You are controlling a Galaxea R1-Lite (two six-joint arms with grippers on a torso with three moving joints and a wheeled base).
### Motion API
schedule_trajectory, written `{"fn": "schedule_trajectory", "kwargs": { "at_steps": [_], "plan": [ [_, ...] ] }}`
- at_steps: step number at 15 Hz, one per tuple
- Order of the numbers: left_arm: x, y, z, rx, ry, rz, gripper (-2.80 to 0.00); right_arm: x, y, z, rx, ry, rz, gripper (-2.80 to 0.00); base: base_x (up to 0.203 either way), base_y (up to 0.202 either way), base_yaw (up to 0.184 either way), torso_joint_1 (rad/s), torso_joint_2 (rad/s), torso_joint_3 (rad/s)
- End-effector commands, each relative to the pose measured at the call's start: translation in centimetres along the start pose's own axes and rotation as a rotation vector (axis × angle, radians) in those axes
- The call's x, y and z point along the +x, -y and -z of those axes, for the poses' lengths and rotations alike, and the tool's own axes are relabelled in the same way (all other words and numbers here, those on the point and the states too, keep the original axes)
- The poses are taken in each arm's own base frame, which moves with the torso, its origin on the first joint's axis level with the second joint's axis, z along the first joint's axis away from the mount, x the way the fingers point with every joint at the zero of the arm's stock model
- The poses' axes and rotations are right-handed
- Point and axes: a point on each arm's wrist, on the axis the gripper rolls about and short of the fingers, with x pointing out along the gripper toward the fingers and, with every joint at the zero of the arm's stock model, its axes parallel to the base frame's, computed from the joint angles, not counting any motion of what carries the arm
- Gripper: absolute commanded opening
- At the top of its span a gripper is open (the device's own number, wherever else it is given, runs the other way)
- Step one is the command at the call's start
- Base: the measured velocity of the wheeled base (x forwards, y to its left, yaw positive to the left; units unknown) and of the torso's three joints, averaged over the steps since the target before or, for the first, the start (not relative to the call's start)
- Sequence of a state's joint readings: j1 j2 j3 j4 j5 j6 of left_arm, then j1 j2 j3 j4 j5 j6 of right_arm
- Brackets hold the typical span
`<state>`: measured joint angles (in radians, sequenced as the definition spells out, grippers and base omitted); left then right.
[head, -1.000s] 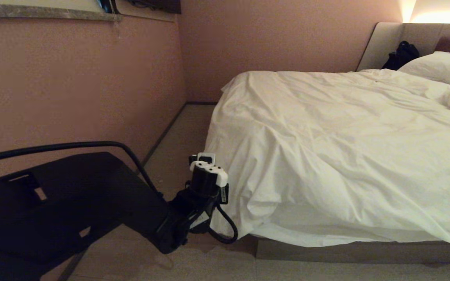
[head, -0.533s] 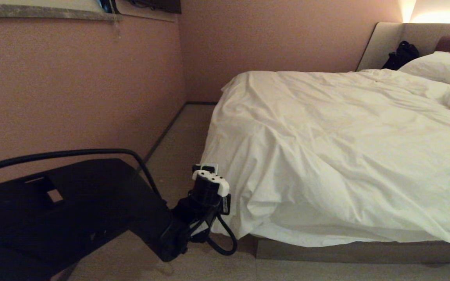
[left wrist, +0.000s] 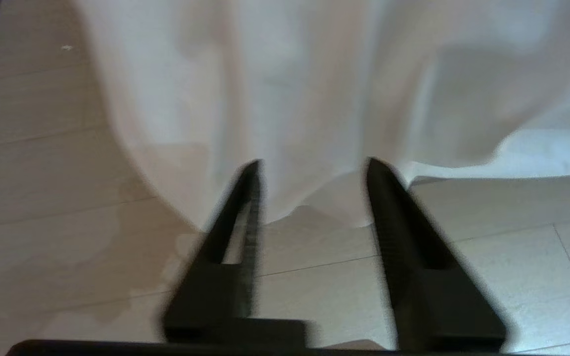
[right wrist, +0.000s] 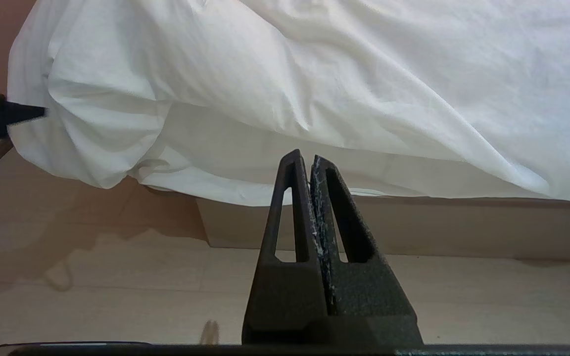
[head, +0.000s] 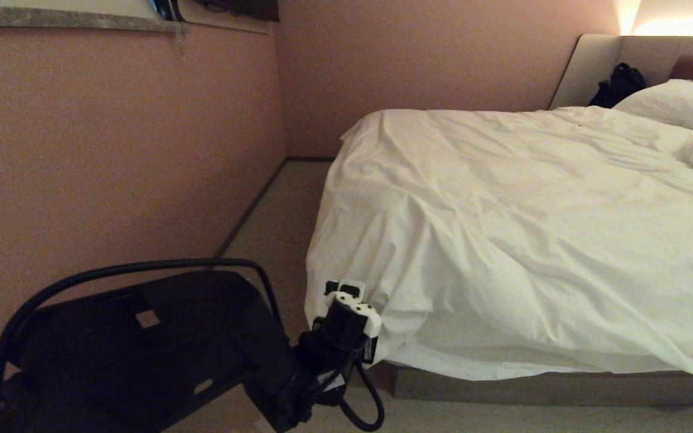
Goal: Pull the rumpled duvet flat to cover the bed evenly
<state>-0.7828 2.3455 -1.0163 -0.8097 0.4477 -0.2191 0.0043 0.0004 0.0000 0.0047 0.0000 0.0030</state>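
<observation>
Your left gripper point(left wrist: 312, 168) sits low at the near left corner of the bed point(head: 539, 388), its two black fingers point(left wrist: 238, 207) spread apart with the hanging corner of the duvet point(head: 503, 228) between and just past their tips. From the wrist view you cannot tell whether the cloth touches either finger; nothing is pinched. In the head view the same gripper point(head: 346, 294) shows only as its white-capped wrist pressed close against the drooping fold at that corner.

The duvet lies over most of the bed, wrinkled, with creases running from the near left corner toward the headboard point(head: 599, 66). It spills over the left edge and hangs toward the floor point(head: 280, 210), while along the near edge a paler layer shows under its hem above the grey-brown base.

Your right gripper point(right wrist: 310, 168) is pressed together, holding nothing, aimed at the near edge of the bed where the hem hangs over the base; it is well apart from the cloth.

Around you: a pink wall point(head: 112, 150) runs close along the left side of the bed, leaving a narrow strip of floor. A pillow point(head: 677, 105) rests at the head end, another white bulge beside it. A dark bag-like thing point(head: 620, 84) leans against the headboard. The left arm's black body point(head: 142, 343) and its cable point(head: 364, 409) fill the lower left of the head view.
</observation>
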Motion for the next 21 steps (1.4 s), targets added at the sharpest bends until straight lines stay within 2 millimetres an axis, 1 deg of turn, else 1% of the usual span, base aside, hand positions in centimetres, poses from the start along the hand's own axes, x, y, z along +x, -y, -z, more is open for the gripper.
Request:
{"fn": "schedule_trajectory", "kwargs": {
  "at_steps": [1,3,7,10,11,15,17,19,21],
  "plan": [
    [1.5,1.1,1.1,0.007,-0.001,0.003,0.0,0.0,0.0,0.0,0.0,0.001,0.0,-2.8,0.0,0.0,0.0,0.0,0.0,0.0],
    [2.8,1.9,1.2,0.003,0.015,0.003,0.0,0.0,0.0,0.0,0.0,0.001,0.0,-2.8,0.0,0.0,0.0,0.0,0.0,0.0],
    [5.3,2.8,2.7,0.006,0.011,-0.002,0.0,0.0,0.0,0.0,0.0,0.001,0.0,-2.8,0.0,0.0,0.0,0.0,0.0,0.0],
    [7.1,3.5,3.4,0.037,0.027,-0.001,0.0,0.0,0.0,0.0,0.0,0.001,0.001,-2.8,0.0,0.0,0.0,0.0,0.0,0.0],
    [7.6,3.5,3.4,0.041,0.035,-0.003,-2.8,0.0,0.0,0.0,0.0,0.001,0.001,-2.8,0.0,0.0,0.0,0.0,0.0,0.0],
    [9.3,2.7,2.4,0.016,0.057,-0.03,-2.8,0.0,0.0,0.0,0.0,0.001,0.0,-2.8,0.0,0.0,0.0,0.0,0.0,0.0],
    [9.9,2.2,2.0,0.005,0.068,-0.04,-2.8,0.0,0.0,0.0,0.0,0.001,0.0,-2.8,0.0,0.0,0.0,0.0,0.0,0.0],
    [10.6,1.7,1.8,-0.007,0.077,-0.053,-2.8,0.0,0.0,0.0,0.0,0.001,0.0,-2.8,0.0,0.0,0.0,0.0,0.0,0.0],
    [11.8,1.0,2.0,-0.018,0.082,-0.073,-2.8,0.0,0.0,0.0,0.0,0.001,0.0,-2.8,0.0,0.0,0.0,0.0,0.0,0.0]
  ]
}}
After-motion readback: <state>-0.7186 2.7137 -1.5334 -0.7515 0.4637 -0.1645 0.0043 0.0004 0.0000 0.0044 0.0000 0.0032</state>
